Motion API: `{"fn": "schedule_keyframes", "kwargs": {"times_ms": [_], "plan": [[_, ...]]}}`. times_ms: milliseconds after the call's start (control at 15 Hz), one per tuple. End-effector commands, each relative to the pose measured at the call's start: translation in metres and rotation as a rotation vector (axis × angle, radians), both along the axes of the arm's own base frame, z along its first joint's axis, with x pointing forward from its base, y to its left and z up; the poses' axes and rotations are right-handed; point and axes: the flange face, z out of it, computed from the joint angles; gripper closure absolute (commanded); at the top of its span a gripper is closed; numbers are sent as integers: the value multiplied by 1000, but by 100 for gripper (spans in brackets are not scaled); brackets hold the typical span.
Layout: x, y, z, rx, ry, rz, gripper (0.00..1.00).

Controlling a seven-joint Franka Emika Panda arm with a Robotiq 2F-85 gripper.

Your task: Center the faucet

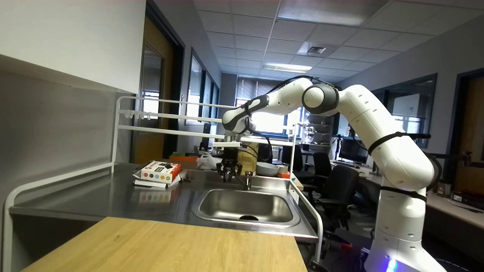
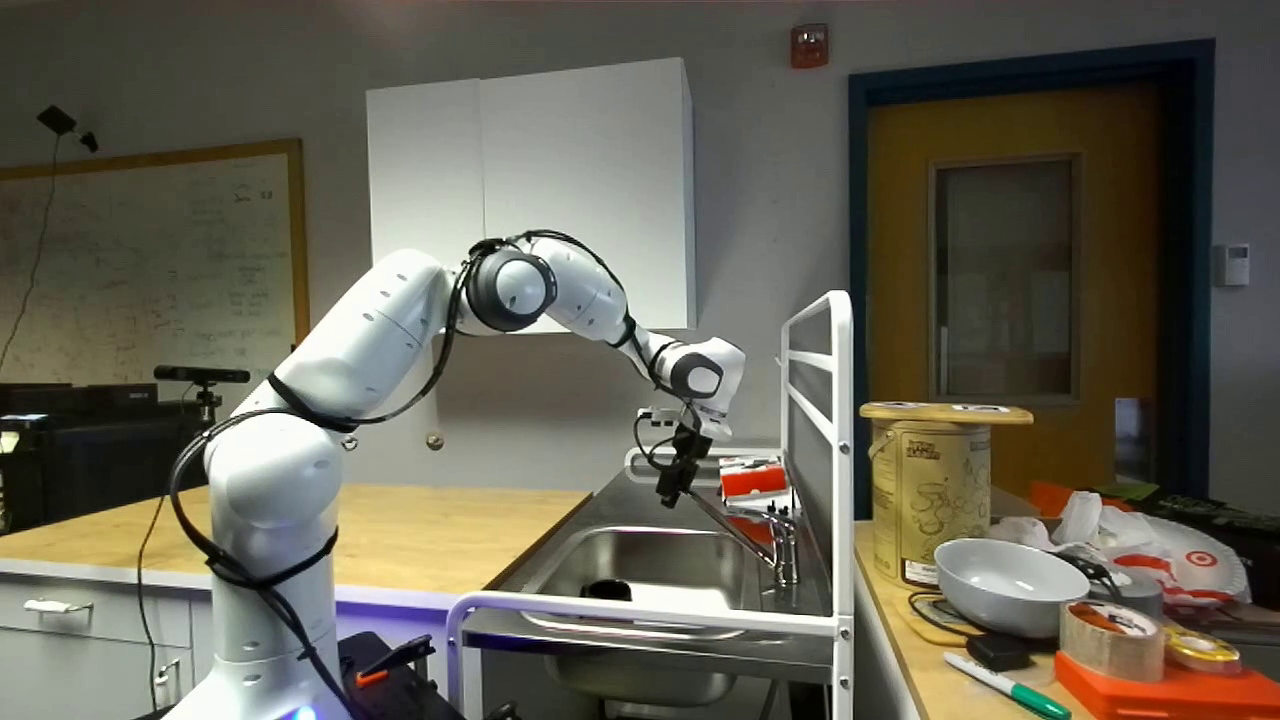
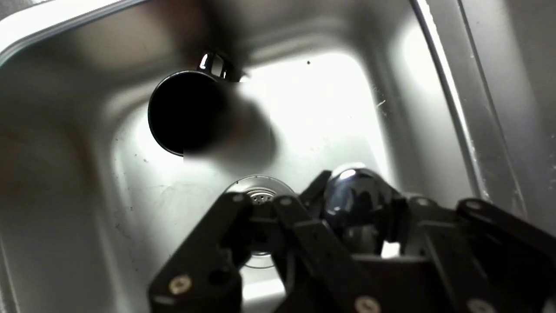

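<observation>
Jaws of the gripper [image 3: 358, 195] are clamped on the faucet [image 2: 787, 550]; the rounded tip of its spout [image 3: 358, 211] is seen between them in the wrist view, gripped from both sides. Faucet body is planted upright at the edge of the sink [image 1: 242, 202], just beside the jaws; the spout is angled up from the body to the jaws, shown in both exterior views. Jaws are pointed downward at the end of the arm [image 1: 287, 98]. Drain [image 3: 261, 196] is seen below the jaws, partly blocked by the gripper in the wrist view. A black mug [image 3: 186, 113] is set in the sink, lower than the jaws and apart from them; its handle and dark mouth are visible, one side is blurred. On the steel counter [image 1: 94, 196], off to the side of the jaws, a red-and-white box [image 1: 160, 172] is stacked on flat white items [image 1: 151, 183]. White rack [image 1: 170, 132] is mounted behind the jaws, along the counter's back edge. Past the rack, well apart from the jaws, a yellow tin [image 2: 915, 500], a bowl [image 2: 1000, 580], tape rolls [image 2: 1110, 645] and a marker [image 2: 1005, 685] are laid out. Wooden tabletop [image 1: 181, 245] is located across the sink from the jaws.
</observation>
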Motion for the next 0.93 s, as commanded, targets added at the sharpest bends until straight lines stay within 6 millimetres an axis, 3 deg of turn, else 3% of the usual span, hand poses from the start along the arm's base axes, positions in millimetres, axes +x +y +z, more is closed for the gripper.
{"fn": "schedule_keyframes", "kwargs": {"times_ms": [0, 467, 867], "plan": [[-8, 1, 4, -5, 11, -30, 100], [-20, -2, -11, -9, 21, -36, 100], [-31, -6, -10, -4, -5, -23, 100]]}}
